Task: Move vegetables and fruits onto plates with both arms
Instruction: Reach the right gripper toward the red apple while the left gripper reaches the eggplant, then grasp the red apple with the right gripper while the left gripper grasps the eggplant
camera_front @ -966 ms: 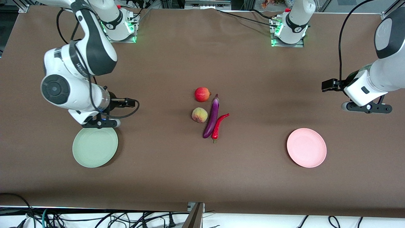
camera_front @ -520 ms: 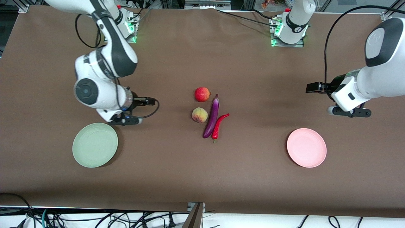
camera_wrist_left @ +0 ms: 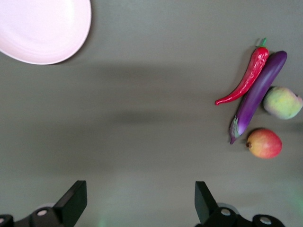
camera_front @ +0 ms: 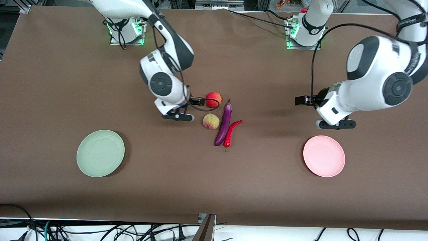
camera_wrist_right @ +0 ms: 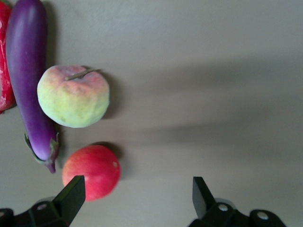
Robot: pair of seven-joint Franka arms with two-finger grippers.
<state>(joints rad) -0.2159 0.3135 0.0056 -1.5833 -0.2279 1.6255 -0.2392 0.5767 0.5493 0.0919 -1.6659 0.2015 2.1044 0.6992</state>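
Nearest the camera: mint plate point(camera_front: 100, 153) and pink plate point(camera_front: 323, 156), both bare. Mid-table: chili point(camera_front: 232, 132), eggplant point(camera_front: 224, 123), peach point(camera_front: 211, 121), then red fruit point(camera_front: 213, 99). Probably light, glossy, prone to rolling, so best pinched across the middle. Right gripper point(camera_front: 182, 112) over bare table right beside the red fruit, wide open, holding nothing. Left gripper point(camera_front: 335, 124) above the cloth near the pink plate, also open and holding nothing. Fingertips visible in both wrist views.

Brown table cover point(camera_front: 214, 187): one matte sheet spanning the whole work surface, edge to edge.

Black cables point(camera_front: 100, 231): tangled bundle along the table edge nearest the front camera, on a white surface.

Aluminium frame rails point(camera_front: 25, 6): at the table's corners by the bases.
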